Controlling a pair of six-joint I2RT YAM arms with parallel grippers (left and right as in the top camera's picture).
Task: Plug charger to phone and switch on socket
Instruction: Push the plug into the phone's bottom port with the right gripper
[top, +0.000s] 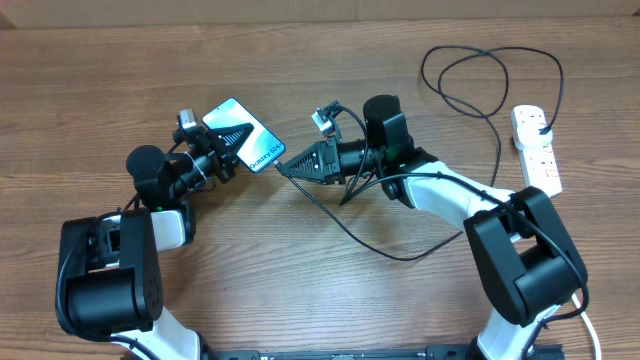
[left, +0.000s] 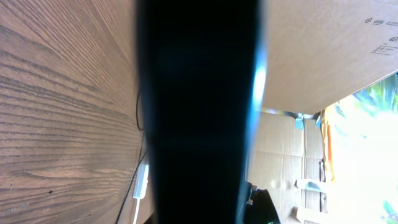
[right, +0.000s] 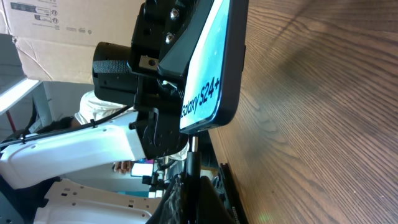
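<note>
The phone (top: 243, 133), gripped aloft in our left pincer (top: 221, 149) toward the tabletop's far edge, points its lettered end at our right pincer (top: 288, 168), pinching the charger (top: 400, 258) tip just beside it

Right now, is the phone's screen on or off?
On. The phone glows light blue from overhead, and the right wrist view shows text ending S24+ on its lit screen.

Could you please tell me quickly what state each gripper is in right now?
Left gripper: closed, holding the phone by its edge.
Right gripper: closed, holding the charger near its connector tip.
</note>
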